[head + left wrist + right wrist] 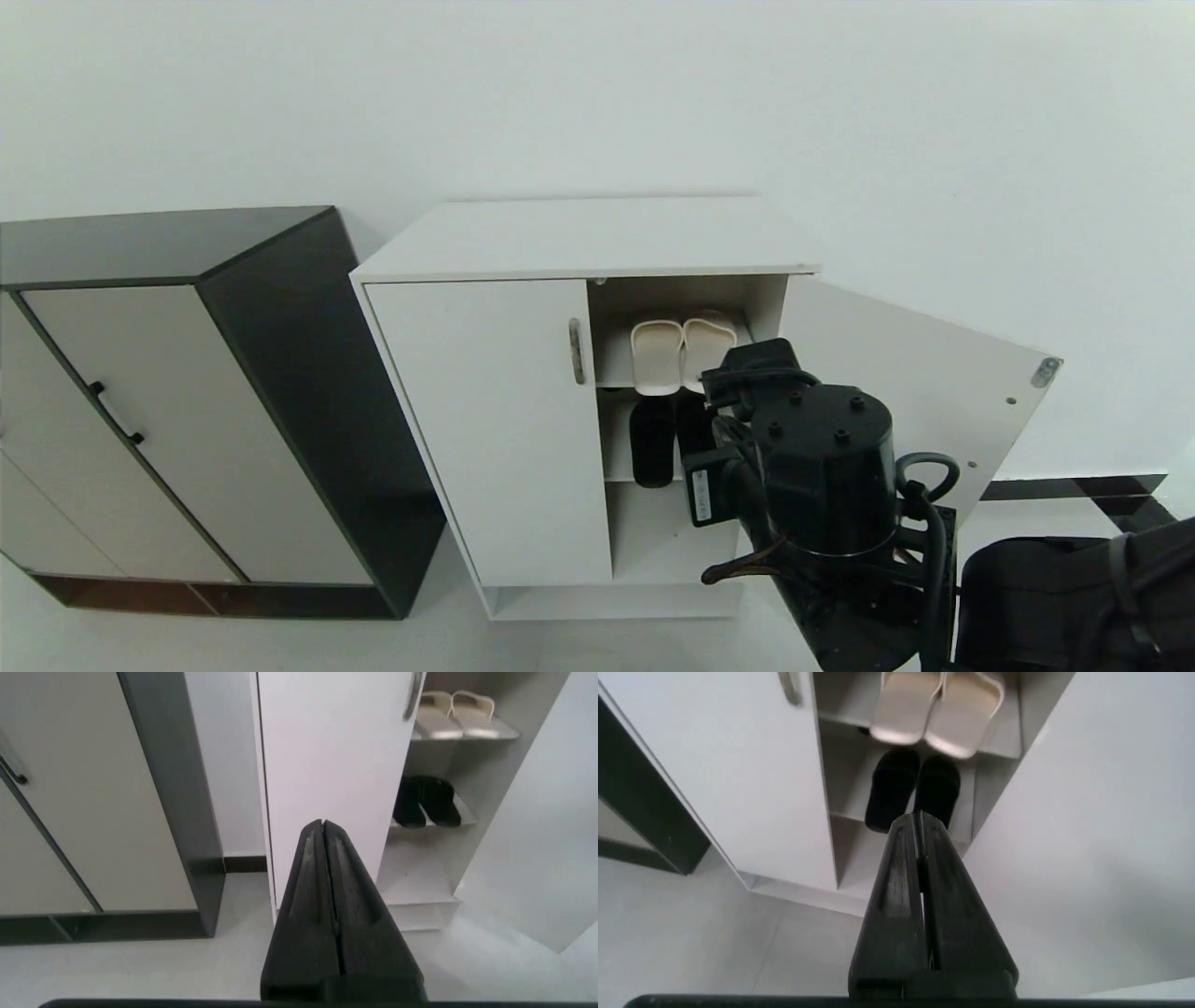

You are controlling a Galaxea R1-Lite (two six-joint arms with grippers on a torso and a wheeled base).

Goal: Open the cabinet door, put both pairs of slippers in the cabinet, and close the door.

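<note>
The cream slippers lie on the upper shelf of the white cabinet, the black slippers one shelf below; so both pairs seem stored; the right door stands open, not yet closed; left gripper and right gripper are closed, empty.

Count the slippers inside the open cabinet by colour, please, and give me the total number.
White slippers: 2
Black slippers: 2
Total: 4
</note>
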